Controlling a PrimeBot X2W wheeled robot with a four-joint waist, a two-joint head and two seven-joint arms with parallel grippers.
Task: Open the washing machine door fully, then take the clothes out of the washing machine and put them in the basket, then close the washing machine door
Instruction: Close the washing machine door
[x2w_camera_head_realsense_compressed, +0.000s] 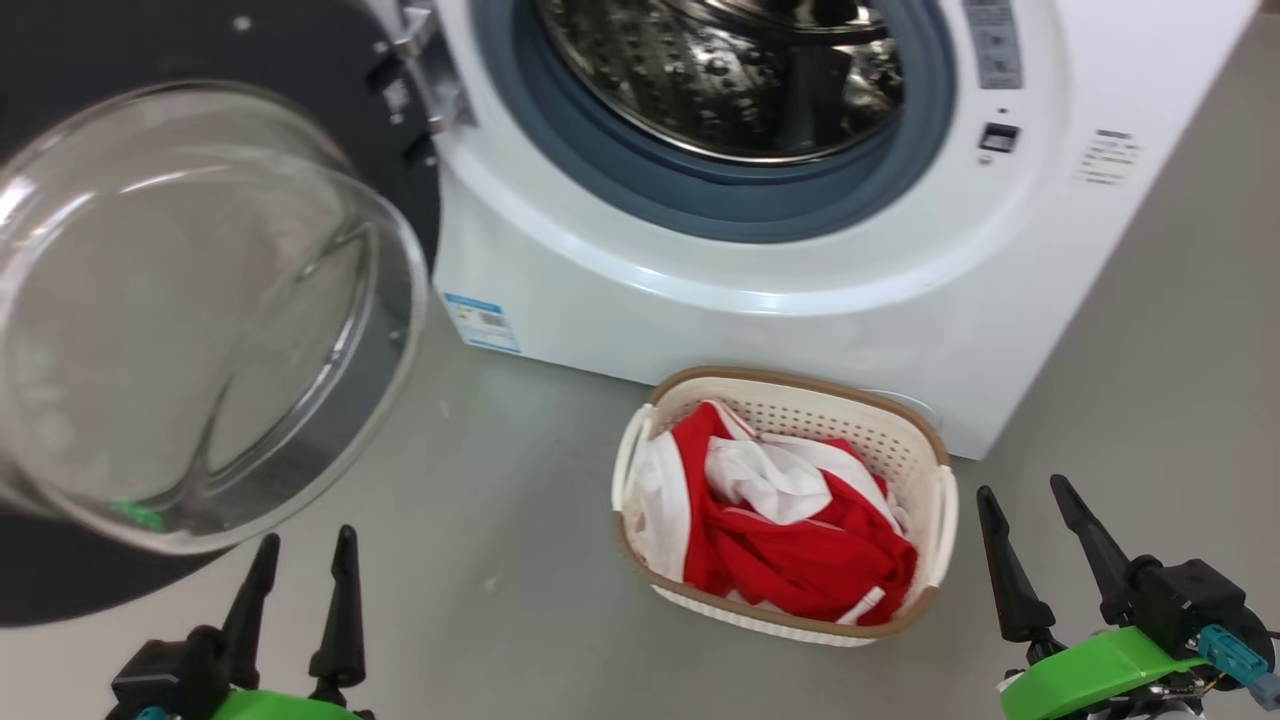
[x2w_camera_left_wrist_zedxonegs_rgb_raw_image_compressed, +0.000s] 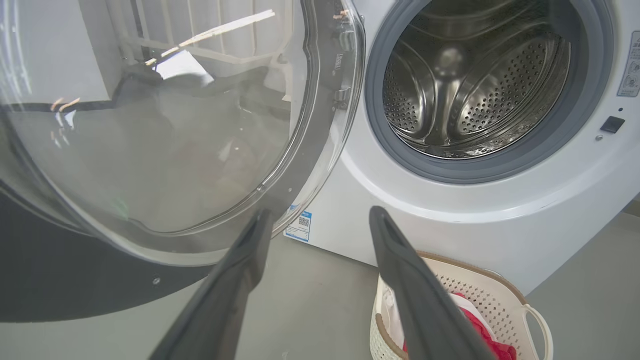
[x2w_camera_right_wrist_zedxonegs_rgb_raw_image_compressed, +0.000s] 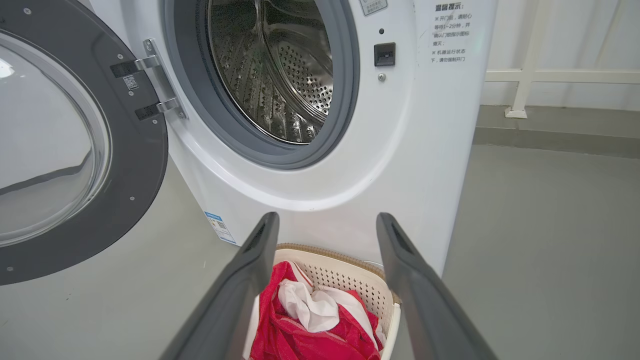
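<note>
Dark fingers of the left gripper (x2w_camera_head_realsense_compressed: 307, 538) rise at the near left, spread apart with nothing between them. The right gripper (x2w_camera_head_realsense_compressed: 1022, 488) at the near right is parted and empty in the same way. Both hang above the grey floor (x2w_camera_head_realsense_compressed: 500, 540).

Just beyond them, nearer the right gripper than the left, the basket (x2w_camera_head_realsense_compressed: 862, 432) stands on the floor in front of the washing machine (x2w_camera_head_realsense_compressed: 760, 300). Whether the two touch cannot be told. The clothes (x2w_camera_head_realsense_compressed: 800, 545) lie inside the basket in a crumpled heap of red cloth, with white folds on top and down the left side. The heap reaches nearly up to the brown rim.

Farther back, the round opening of the washing machine is uncovered. A grey rubber seal (x2w_camera_head_realsense_compressed: 700, 205) rings the steel drum (x2w_camera_head_realsense_compressed: 700, 80), and the part of the drum in view is bare perforated metal. A small blue label (x2w_camera_head_realsense_compressed: 482, 322) sits at the machine's lower left corner.

To the left, the door (x2w_camera_head_realsense_compressed: 200, 300) is swung wide on its hinges. Its clear glass bowl bulges toward the near side, framed by the black rim.
</note>
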